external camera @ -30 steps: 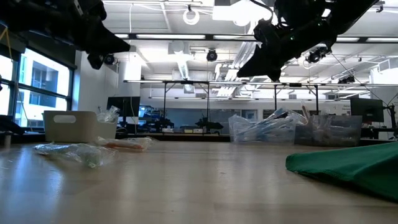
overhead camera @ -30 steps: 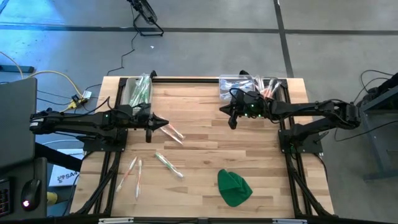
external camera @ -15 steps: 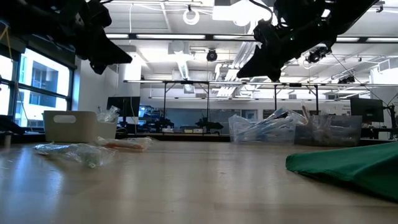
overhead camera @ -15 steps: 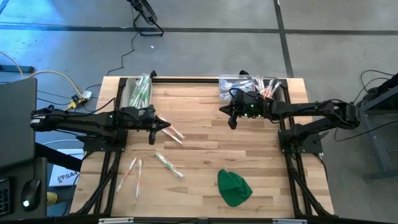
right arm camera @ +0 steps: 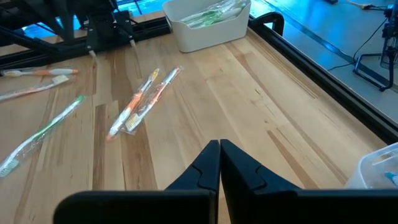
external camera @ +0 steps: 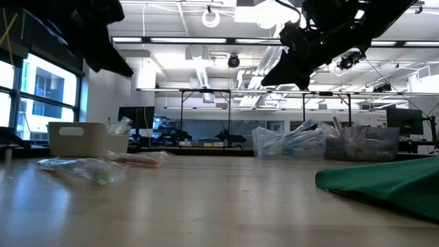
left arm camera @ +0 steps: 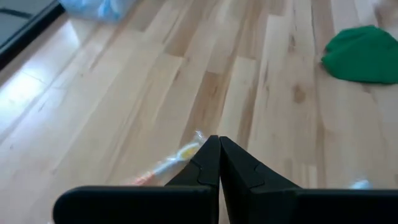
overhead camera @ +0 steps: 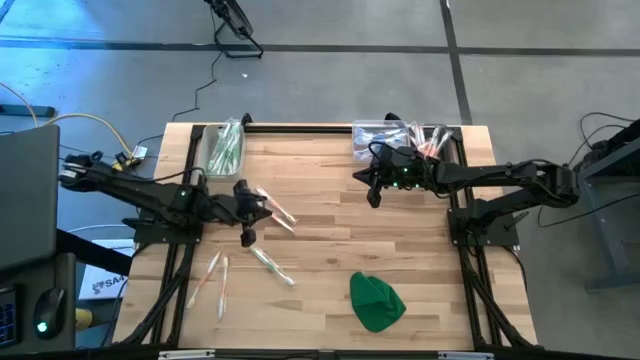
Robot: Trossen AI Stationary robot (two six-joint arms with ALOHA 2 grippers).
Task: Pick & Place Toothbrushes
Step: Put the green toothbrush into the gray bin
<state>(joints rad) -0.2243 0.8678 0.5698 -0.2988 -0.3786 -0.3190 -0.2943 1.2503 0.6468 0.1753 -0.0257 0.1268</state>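
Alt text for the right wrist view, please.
The shut right gripper hovers over a wooden table with wrapped toothbrushes scattered ahead. A white bin holding more sits at the far edge, near the left arm.

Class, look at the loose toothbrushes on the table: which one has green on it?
The green toothbrush, lying alone near the table's middle just below the left gripper; the others carry orange.
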